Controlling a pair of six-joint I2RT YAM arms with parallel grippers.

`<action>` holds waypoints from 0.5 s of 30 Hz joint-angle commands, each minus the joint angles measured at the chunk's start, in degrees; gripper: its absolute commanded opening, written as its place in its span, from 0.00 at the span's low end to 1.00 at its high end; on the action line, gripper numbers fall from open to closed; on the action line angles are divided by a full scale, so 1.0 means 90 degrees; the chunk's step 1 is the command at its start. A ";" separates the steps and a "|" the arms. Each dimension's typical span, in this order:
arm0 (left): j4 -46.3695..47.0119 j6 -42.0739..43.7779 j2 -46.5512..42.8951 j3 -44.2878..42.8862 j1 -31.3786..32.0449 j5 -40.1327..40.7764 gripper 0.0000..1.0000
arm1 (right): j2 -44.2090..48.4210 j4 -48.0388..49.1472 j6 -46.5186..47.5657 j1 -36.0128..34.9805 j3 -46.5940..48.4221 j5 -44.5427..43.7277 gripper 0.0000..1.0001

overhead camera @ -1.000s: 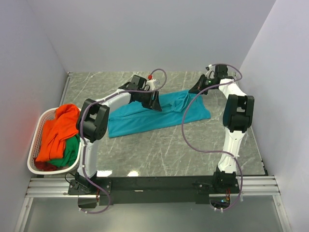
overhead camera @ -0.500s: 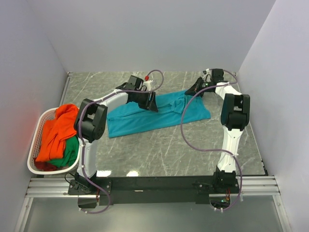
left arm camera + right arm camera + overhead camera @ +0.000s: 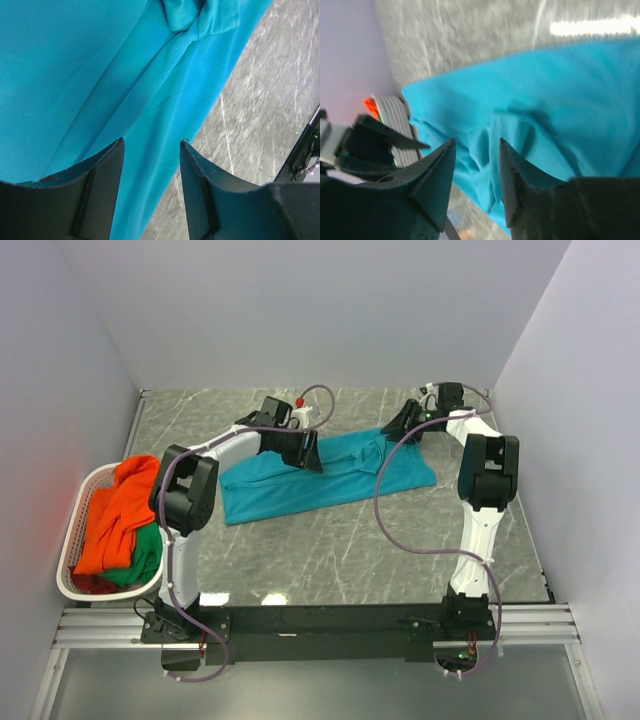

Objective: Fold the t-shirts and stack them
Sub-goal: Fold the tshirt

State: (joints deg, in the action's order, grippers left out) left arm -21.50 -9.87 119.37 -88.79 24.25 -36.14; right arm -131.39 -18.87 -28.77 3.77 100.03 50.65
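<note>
Teal t-shirt [image 3: 330, 475] lies flat on the table [image 3: 330, 560], mid-far area, spread as a long band slanting from lower left to upper right, with bunched folds right of its centre. Its near hem is fairly straight; the left end is wider and the right end rounded. Left gripper [image 3: 305, 450] hangs over the shirt's middle, jaws moderately apart, nothing pinched, only cloth below the fingers [image 3: 102, 175]. Right gripper [image 3: 397, 426] sits at the shirt's far right corner, jaws parted, no cloth between them, folds just underneath. Bare marble lies all along the near side between shirt and arm bases, plus a strip to the right; behind the shirt there is less room. Orange t-shirt [image 3: 122, 510] is heaped over the green t-shirt [image 3: 150, 552] in the white basket [image 3: 72, 540] at the left table edge, well apart from the teal one.
</note>
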 commanded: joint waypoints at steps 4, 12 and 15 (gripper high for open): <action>0.0035 0.0110 -0.0461 0.0071 -0.0077 -0.0115 0.54 | 0.1229 -0.1661 0.1837 -0.0009 -0.0556 -0.0393 0.49; 0.0064 0.0091 -0.0519 0.0208 -0.0126 -0.0155 0.54 | 0.1592 -0.2063 0.2211 -0.0331 -0.1417 -0.0843 0.54; 0.0074 0.0081 -0.0558 0.0266 -0.0136 -0.0145 0.54 | 0.1465 -0.2073 0.2230 -0.0390 -0.1407 -0.0872 0.54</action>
State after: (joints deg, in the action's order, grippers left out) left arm -21.76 -9.89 118.04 -86.78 23.29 -36.21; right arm -119.02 -36.38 -10.90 1.10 87.46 44.05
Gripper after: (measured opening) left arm 0.537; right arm 0.535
